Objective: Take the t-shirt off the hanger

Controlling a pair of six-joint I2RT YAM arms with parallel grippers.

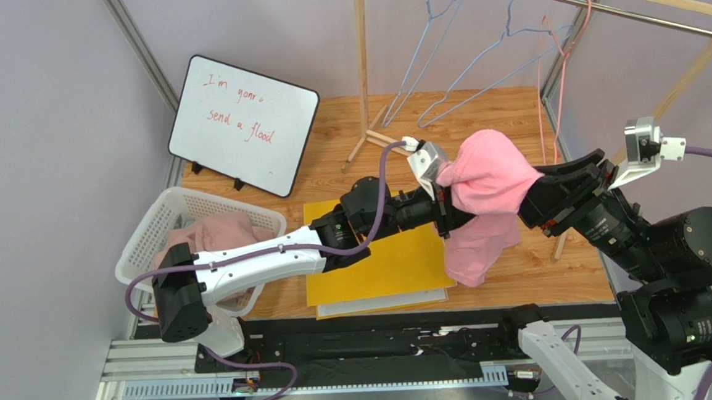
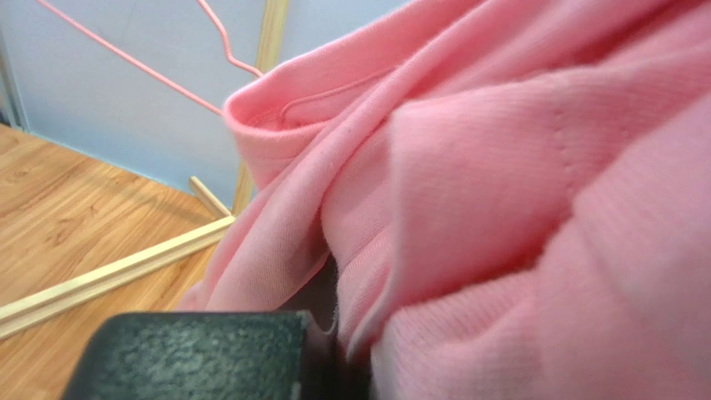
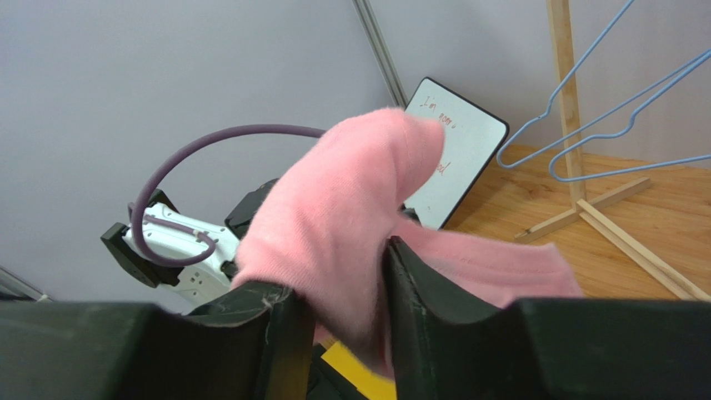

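The pink t-shirt (image 1: 484, 187) hangs bunched between my two grippers above the table's right half. It is off the thin pink wire hanger (image 2: 125, 58), whose wire runs up to the rail (image 1: 558, 76). My left gripper (image 1: 445, 193) is shut on the shirt's left side. In the left wrist view the shirt (image 2: 501, 208) fills the middle and right of the frame, and only one dark finger (image 2: 192, 354) shows. My right gripper (image 1: 529, 200) is partly open round a fold of the shirt (image 3: 350, 192), with the fabric between both fingers (image 3: 275, 333).
A wooden rack (image 1: 361, 60) with two blue wire hangers (image 1: 472, 63) stands at the back. A whiteboard (image 1: 244, 123) leans at the back left. A white basket (image 1: 149, 240) of clothes sits at the left. A yellow mat (image 1: 382, 263) lies under the left arm.
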